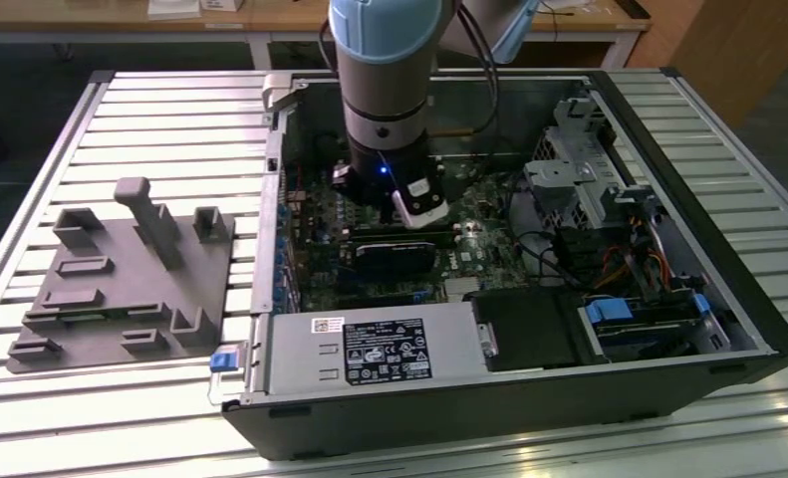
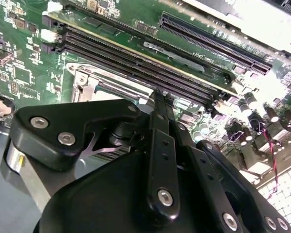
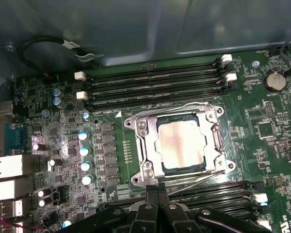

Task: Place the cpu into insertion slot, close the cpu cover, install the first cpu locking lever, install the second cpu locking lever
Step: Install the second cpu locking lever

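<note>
Fingers (image 3: 157, 196) pressed together, black tips meeting at the lower centre of the first wrist view, nothing between them; in the second wrist view the same closed fingers (image 2: 160, 111) run up the middle of the frame from the black linkage.

Tips sit just at the near edge of the socket assembly, touching or almost touching the wire lever (image 3: 194, 180) along that edge; cannot tell which.

Just beyond the tips: cpu (image 3: 179, 144), dull silvery face up, seated flat in the insertion slot (image 3: 202, 165), whose dark rim shows around the chip. Cpu cover (image 3: 148, 145) lies down over it, metal frame around the chip, face showing through the cut-out. A second wire lever (image 3: 174, 108) runs along the far edge of the frame.

Farther on, long black memory slots (image 3: 150, 85) cross the green motherboard (image 3: 262, 131); a round coin battery (image 3: 274, 81) sits at upper right.

Exterior view: arm (image 1: 387, 100) comes down from upper centre into the open computer case (image 1: 527, 398), lying on its side on the slatted bench (image 1: 167, 110). A grey fixture tray (image 1: 115, 289) lies at the exterior view's left, apart from the case.
</note>
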`<act>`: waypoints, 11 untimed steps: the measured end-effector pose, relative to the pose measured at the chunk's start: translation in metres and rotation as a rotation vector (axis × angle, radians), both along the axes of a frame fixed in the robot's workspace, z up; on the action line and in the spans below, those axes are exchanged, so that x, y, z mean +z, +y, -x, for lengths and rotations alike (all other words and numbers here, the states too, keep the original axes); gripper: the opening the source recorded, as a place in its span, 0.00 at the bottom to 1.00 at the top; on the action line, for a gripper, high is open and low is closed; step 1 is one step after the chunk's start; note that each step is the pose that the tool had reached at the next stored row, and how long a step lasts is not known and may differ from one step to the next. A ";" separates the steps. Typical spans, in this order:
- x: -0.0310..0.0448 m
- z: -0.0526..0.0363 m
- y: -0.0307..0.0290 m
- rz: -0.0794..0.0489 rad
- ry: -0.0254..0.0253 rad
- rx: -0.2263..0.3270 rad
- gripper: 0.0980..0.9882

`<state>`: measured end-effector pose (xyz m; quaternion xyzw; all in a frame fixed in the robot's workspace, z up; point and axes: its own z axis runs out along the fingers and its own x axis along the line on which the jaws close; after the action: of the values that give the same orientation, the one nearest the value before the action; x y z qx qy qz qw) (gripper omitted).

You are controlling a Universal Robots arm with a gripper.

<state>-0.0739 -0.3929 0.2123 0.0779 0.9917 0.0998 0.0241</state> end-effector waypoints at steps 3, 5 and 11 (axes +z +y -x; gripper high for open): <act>-0.0010 0.0017 -0.0030 -0.006 -0.0012 0.006 0.01; -0.0016 0.0029 -0.0050 -0.012 -0.0019 0.009 0.01; -0.0056 0.0062 -0.0066 -0.048 -0.0041 0.024 0.01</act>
<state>-0.0801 -0.3995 0.2067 0.0666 0.9898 0.1239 0.0231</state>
